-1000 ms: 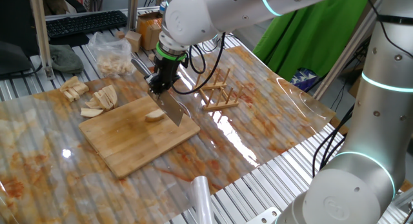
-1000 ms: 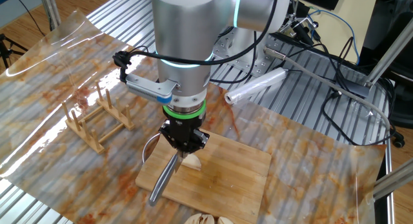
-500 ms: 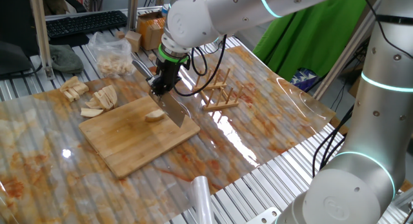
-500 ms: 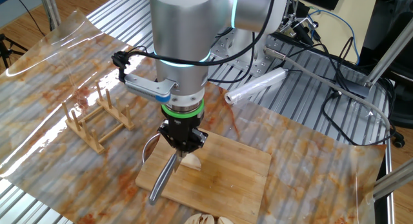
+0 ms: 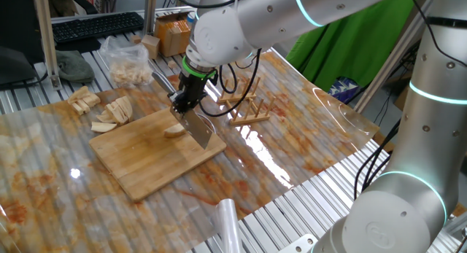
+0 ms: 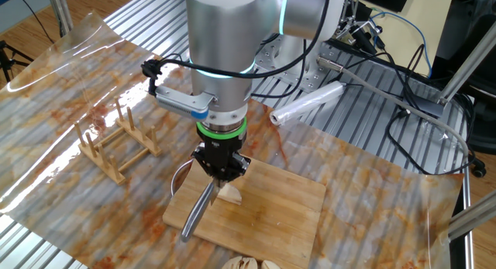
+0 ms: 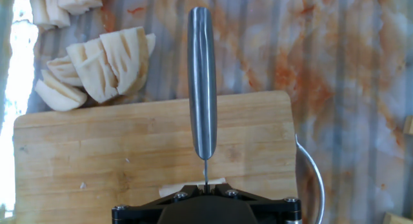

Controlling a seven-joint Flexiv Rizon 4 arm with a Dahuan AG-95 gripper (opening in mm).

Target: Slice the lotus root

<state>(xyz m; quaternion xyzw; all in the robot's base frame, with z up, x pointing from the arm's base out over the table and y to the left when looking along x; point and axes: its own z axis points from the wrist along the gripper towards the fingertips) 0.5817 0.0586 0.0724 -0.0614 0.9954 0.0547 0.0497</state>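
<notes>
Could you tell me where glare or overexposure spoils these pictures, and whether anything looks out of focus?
One fixed view: bright glare streaks on the clear table cover beside the cutting board. Other fixed view: reflections on the cover's curled far edge; all sharp. Hand view: left edge blown out white, but the cut lotus root pieces stay clear; knife handle in focus.

The claw (image 6: 221, 173) points straight down over the wooden cutting board (image 6: 267, 215), clamped tight on a knife (image 6: 199, 212) whose steel handle slants down past the board's near-left edge. A pale piece of lotus root (image 6: 230, 194) lies on the board just beside the claw. More pale slices (image 6: 246, 263) show at the bottom edge. A wooden rack (image 6: 116, 143) stands left of the board on the desk (image 6: 62, 91). A roll of clear film (image 6: 306, 104) lies behind the arm.
</notes>
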